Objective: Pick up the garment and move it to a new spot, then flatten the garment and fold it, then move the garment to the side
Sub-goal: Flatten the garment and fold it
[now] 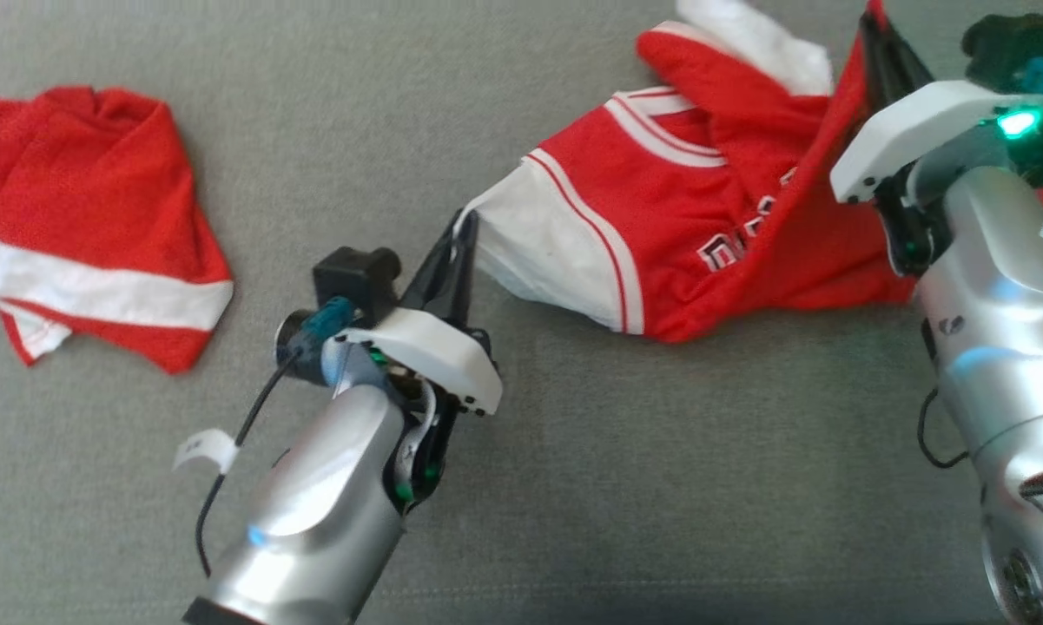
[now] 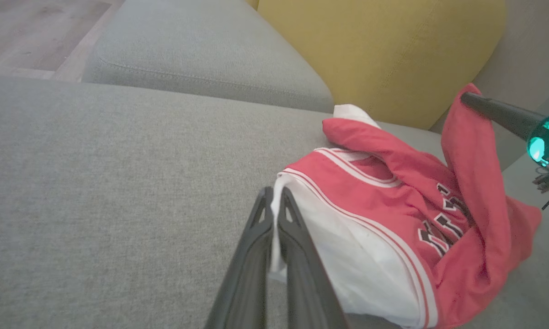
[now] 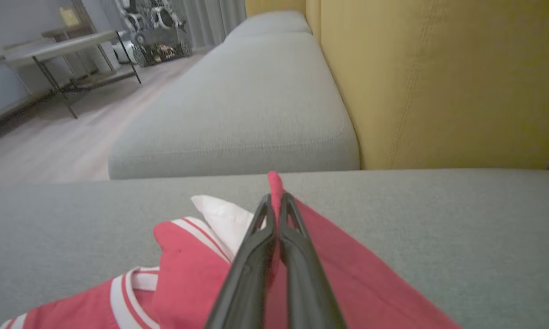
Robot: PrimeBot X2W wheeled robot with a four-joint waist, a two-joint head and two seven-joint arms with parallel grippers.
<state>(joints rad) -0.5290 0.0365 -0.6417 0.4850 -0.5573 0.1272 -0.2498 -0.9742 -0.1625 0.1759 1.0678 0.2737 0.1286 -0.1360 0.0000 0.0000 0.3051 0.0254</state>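
Red-and-white jersey [image 1: 686,217] lies crumpled on the grey sofa seat [image 1: 617,486], toward its back right corner, slung between both hands. Left hand [image 1: 466,227] pinches the white hem corner; right hand [image 1: 873,22] pinches a red edge nearer the seat's back edge. The jersey's long axis runs hand to hand, so flattening it probably means drawing the hands apart.

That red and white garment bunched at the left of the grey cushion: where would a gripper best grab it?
On the red and white garment, probably the lower right corner, where the white band ends: a thin free edge on the grey cushion. Come from the head view's right, fingers low, and pinch it.
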